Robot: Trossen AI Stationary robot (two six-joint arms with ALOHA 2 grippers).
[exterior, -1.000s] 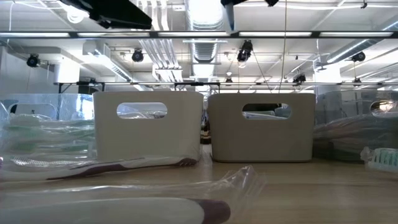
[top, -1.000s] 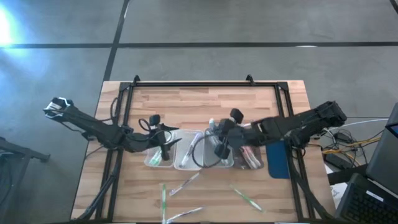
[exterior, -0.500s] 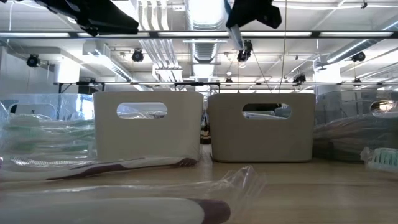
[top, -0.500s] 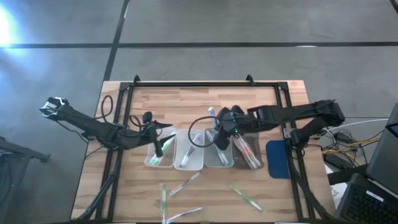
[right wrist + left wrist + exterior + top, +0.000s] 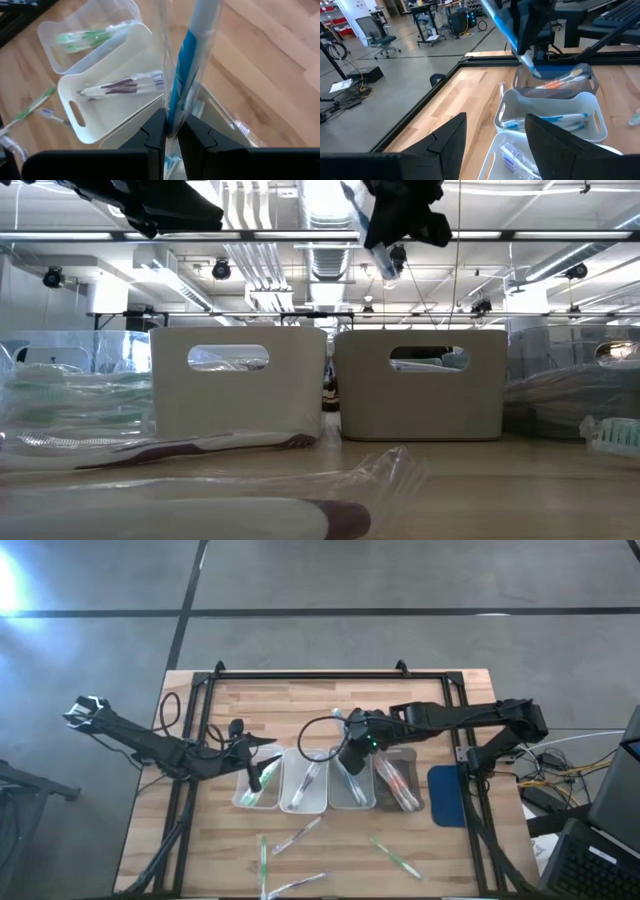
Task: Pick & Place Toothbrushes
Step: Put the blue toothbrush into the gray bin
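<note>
Above the tray of blue brushes, right hand pinches a blue toothbrush; lower it flat before releasing. Left hand wide, idle.

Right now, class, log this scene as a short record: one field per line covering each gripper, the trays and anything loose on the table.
right gripper: shut on a blue toothbrush in clear wrapping, held above the third tray from the left
left gripper: open, empty, by the leftmost tray
trays: four in a row, holding green, purple, blue and red-pink brushes from left to right
loose toothbrushes: several lie on the table in front of the trays
blue pad: lies right of the trays
</note>
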